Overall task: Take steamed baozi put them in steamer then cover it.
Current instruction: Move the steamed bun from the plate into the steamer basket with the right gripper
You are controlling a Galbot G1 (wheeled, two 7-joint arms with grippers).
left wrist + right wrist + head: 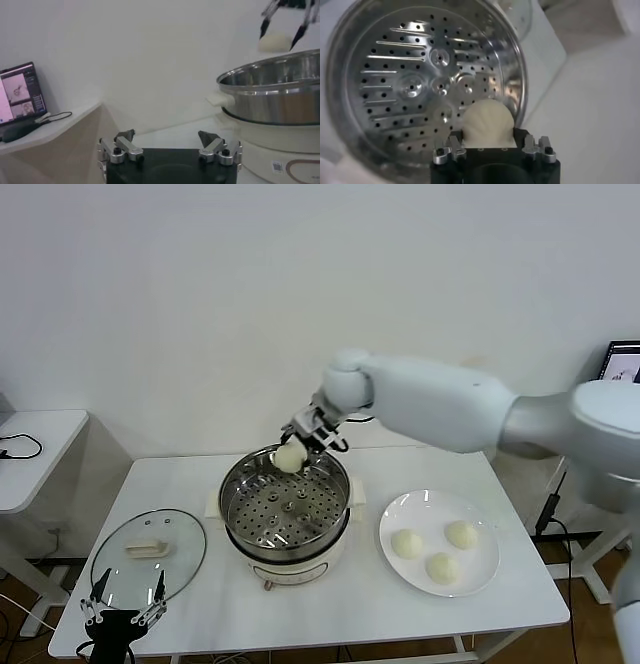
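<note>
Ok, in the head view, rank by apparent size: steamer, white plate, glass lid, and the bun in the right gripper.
1. Steamer, largest.
2. White plate and glass lid: look alike, unranked.
3. Bun in the right gripper, smallest.

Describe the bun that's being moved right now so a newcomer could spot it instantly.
Find the steel steamer at the table's centre. Above its far rim, the right claw grips one cream baozi in the air. The other three buns lie on the white plate to the steamer's right.

Bright, even indoor light, soft shadows on the table (330, 604), glare across the blurred steamer (425, 80) floor.
</note>
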